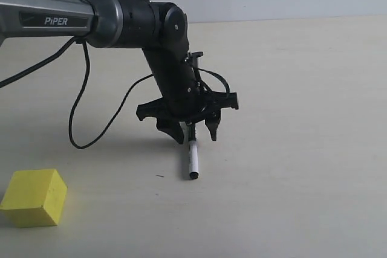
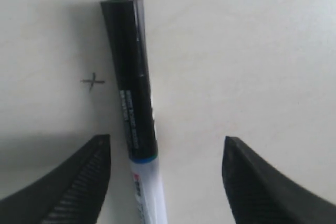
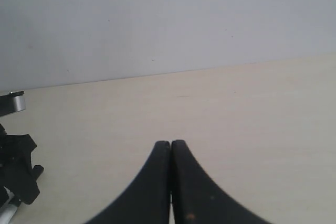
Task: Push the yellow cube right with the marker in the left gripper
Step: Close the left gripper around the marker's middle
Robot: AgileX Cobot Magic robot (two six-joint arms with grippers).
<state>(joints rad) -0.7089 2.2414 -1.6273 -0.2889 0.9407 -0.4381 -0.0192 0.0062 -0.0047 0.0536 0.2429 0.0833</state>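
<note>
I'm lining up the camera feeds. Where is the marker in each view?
Exterior: marker mid-picture, cap down, below the left gripper.
Left wrist: marker mid-picture, between the fingers.
Right wrist: not clearly in it; a pale sliver in the picture's lower left corner might be it.
Shared landmark: the left gripper, in all three.

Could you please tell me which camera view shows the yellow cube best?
The exterior view: the yellow cube appears whole there, unobstructed, at the lower left of the picture. Neither the left wrist view nor the right wrist view shows it at all.
</note>
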